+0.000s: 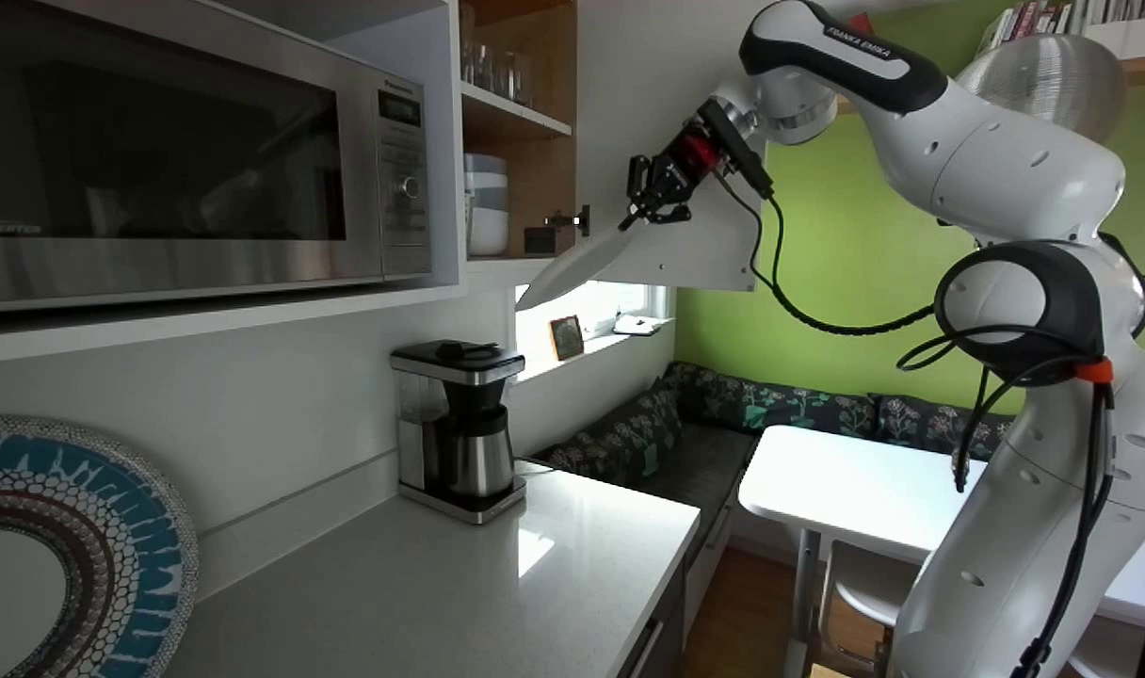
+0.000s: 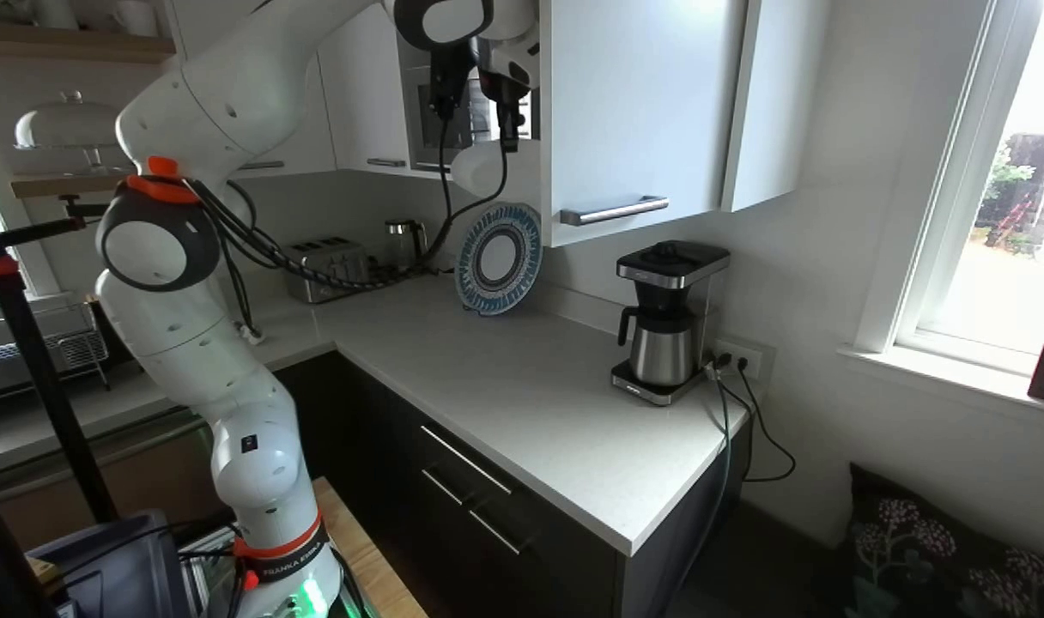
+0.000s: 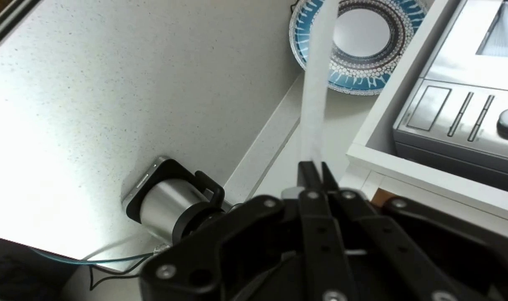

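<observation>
- Lower centre, wrist view: black fingers (image 3: 308,176) pinch a thin white rounded plate (image 3: 316,83) by its edge.
- Slow turns and a firm squeeze should prevent slipping.

1. Flat white disc (image 1: 577,268), kinda plate-looking: just the 1.
2. Round patterned platter (image 2: 498,259): 1.
3. Coffee maker (image 2: 670,296): 1, plus 1 steel jug (image 2: 662,356).
4. Microwave (image 1: 196,160): only 1 that I can spot.
5. Slot toaster (image 2: 329,268): 1.
6. Cake stand (image 2: 71,129): 1.
7. Picture frame (image 1: 565,337): yep, 1.
8. Drawer handles (image 2: 466,460) under the surface (image 2: 522,369) in an exterior view: I get 3.
</observation>
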